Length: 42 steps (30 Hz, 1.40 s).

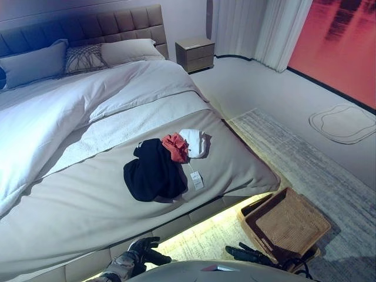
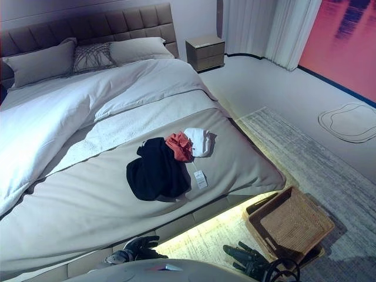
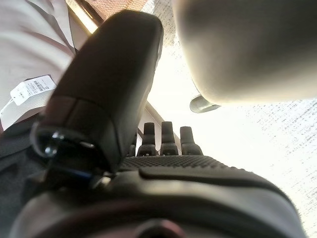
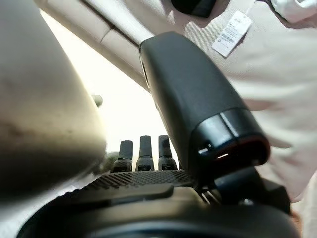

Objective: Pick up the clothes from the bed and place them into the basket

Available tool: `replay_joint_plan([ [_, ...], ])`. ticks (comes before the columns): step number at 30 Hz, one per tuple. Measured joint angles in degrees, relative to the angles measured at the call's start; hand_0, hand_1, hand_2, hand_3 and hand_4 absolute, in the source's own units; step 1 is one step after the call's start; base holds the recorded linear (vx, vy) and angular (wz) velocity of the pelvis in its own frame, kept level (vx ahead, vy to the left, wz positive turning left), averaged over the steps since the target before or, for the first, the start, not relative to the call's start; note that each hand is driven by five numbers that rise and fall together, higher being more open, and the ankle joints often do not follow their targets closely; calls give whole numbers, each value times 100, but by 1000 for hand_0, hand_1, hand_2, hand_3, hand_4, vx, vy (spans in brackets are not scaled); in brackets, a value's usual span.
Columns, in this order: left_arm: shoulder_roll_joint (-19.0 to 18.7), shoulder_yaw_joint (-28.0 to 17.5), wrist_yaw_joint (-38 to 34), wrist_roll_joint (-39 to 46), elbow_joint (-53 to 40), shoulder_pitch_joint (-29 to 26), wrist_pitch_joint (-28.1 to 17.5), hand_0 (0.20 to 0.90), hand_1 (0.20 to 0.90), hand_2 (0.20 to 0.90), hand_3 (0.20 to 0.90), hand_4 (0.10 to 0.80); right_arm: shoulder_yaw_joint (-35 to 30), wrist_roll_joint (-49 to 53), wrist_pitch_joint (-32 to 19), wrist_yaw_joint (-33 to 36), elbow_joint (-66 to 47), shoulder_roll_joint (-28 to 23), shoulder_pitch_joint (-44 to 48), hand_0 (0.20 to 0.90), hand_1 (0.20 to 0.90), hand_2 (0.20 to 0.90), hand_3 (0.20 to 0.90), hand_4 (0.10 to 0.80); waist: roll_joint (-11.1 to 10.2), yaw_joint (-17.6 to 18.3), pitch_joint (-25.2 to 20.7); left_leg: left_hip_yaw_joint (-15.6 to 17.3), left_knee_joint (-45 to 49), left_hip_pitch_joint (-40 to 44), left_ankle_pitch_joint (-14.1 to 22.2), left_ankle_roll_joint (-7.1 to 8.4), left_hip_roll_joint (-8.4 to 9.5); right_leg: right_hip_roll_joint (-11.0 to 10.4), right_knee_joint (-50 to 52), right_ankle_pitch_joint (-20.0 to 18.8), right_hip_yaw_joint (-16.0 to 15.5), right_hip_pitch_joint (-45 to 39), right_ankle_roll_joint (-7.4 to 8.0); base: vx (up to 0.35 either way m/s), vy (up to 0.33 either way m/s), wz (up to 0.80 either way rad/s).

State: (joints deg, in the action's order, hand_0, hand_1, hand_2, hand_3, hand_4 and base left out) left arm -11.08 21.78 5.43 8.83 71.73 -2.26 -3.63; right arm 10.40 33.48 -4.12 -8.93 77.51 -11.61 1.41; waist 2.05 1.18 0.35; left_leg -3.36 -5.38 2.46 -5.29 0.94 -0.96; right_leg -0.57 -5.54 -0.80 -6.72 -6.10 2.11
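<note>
- Bed (image 1: 76, 200): fills the left and centre of the eye views, grey cover across the foot, white duvet (image 1: 53, 111) folded back in the upper left, pillows (image 1: 35, 61) against the headboard.
- Left hand (image 1: 144, 249): low at the bottom edge, left of centre, below the bed's foot and well apart from the clothes. Its wrist view shows the fingers straight in a row and the thumb extended; it holds nothing.
- Dark garment (image 1: 153, 173): the largest of the clothes, crumpled in a loose mound at the centre of the frame on the grey cover. A white tag (image 1: 197, 180) lies just beside it on the right.
- Red garment (image 1: 175, 147): small, bunched, touching the dark garment's upper right edge.
- White garment (image 1: 194, 143): small, rolled, touching the red one on its right.
- Handling judgement: all three look soft, light and limp; none is fragile. They should drape and trail once lifted. The best hold on the dark garment is likely a pinch into the raised folds at its middle; the two small pieces could be gathered together where they meet.
- Right hand (image 1: 247, 254): bottom edge, right of centre, above the floor. Its wrist view shows straight fingers and nothing held.
- Basket (image 1: 286, 225): woven, rectangular, empty, on the rug (image 1: 305, 158) at the lower right, just off the bed's corner. Nothing has yet been placed in it.
</note>
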Motion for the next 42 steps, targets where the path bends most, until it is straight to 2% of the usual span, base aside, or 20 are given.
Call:
replay_joint_plan([
  [3,-5,10,-14,1,-27,-18,17,900,900,900,900,800,499,-312,-214,365,-647,-9,8,900,900,900,900,800,-17,-33,22,-18,0,-1,-2,-1,-6,13,-3,-1,-15,-5,4,4,-7,1],
  [7,-19,123,-137,22,-192,-7,97,900,900,900,900,800,1264,-1452,-214,1357,-2472,-241,146,900,900,900,900,800,-25,-116,34,-44,-1,-1,-6,6,-5,24,-5,-6,-40,-16,11,4,-9,3],
  [10,-57,121,-176,23,-367,45,102,900,900,900,900,800,2135,-3262,111,2106,-4344,-867,725,900,900,900,900,800,-48,-127,88,-103,0,-13,-28,39,2,21,-5,-6,-95,-5,14,14,-10,10],
  [14,-158,89,-183,92,-516,8,97,900,900,900,900,800,2723,-5393,274,2133,-5302,-1634,2095,900,900,900,900,800,-159,-312,178,-177,1,-47,-84,71,19,31,-2,-6,-187,-39,17,61,-14,10],
  [16,-179,92,-181,130,-525,-21,110,900,900,900,900,800,2984,-5956,344,1972,-5330,-1911,2808,900,900,900,900,800,-218,-420,200,-262,5,-70,-122,102,23,31,15,-6,-252,-28,17,89,-28,19],
  [20,-231,101,-112,230,-580,-75,115,900,900,900,900,800,3351,-6503,616,1742,-5069,-1832,3715,900,900,900,900,800,-256,-625,264,-463,29,-126,-171,154,57,31,23,-6,-466,-46,15,67,21,28],
  [26,-322,102,95,559,-789,-33,106,900,900,900,900,800,3836,-7021,901,1245,-5002,-1673,4405,900,900,900,900,800,-116,-1000,575,-747,39,-453,-313,231,97,12,33,-1,-704,181,16,-89,90,24],
  [29,-334,114,231,756,-1020,-267,-6,900,900,900,900,800,4097,-7349,935,1023,-4549,-1690,5042,900,900,900,900,800,17,-1205,1054,-900,316,-1021,-413,312,105,6,385,18,-863,707,-12,-141,64,23],
  [31,-335,188,334,870,-1024,-519,-98,900,900,900,900,800,4294,-7570,934,881,-4177,-1758,5328,900,900,900,900,800,50,-1335,1385,-1070,401,-1233,-454,383,95,-8,602,85,-1008,919,-94,-55,31,34],
  [32,-340,227,356,967,-1056,-571,-164,900,900,900,900,800,4375,-7652,941,802,-4021,-1773,5346,900,900,900,900,800,43,-1504,1525,-1129,402,-1266,-428,419,121,-42,784,201,-1107,1003,-102,-47,24,33],
  [36,-378,307,421,1129,-1179,-736,-268,900,900,900,900,800,4594,-7814,929,712,-3823,-1813,5511,900,900,900,900,800,25,-1713,1854,-1223,415,-1366,-414,438,138,-148,1298,440,-1169,1290,-121,-59,30,17],
  [38,-401,463,492,1234,-1183,-836,-398,900,900,900,900,800,4867,-7893,926,688,-3685,-1808,5795,900,900,900,900,800,26,-1762,1896,-1326,576,-1678,-416,439,238,-302,1754,626,-1273,1686,-117,19,33,21],
  [42,-437,539,631,1515,-1243,-951,-558,900,900,900,900,800,4911,-7961,983,448,-3563,-1813,6263,900,900,900,900,800,-9,-1905,2149,-1380,737,-1837,-434,434,405,-513,2438,959,-1281,2044,-113,-42,43,14],
])
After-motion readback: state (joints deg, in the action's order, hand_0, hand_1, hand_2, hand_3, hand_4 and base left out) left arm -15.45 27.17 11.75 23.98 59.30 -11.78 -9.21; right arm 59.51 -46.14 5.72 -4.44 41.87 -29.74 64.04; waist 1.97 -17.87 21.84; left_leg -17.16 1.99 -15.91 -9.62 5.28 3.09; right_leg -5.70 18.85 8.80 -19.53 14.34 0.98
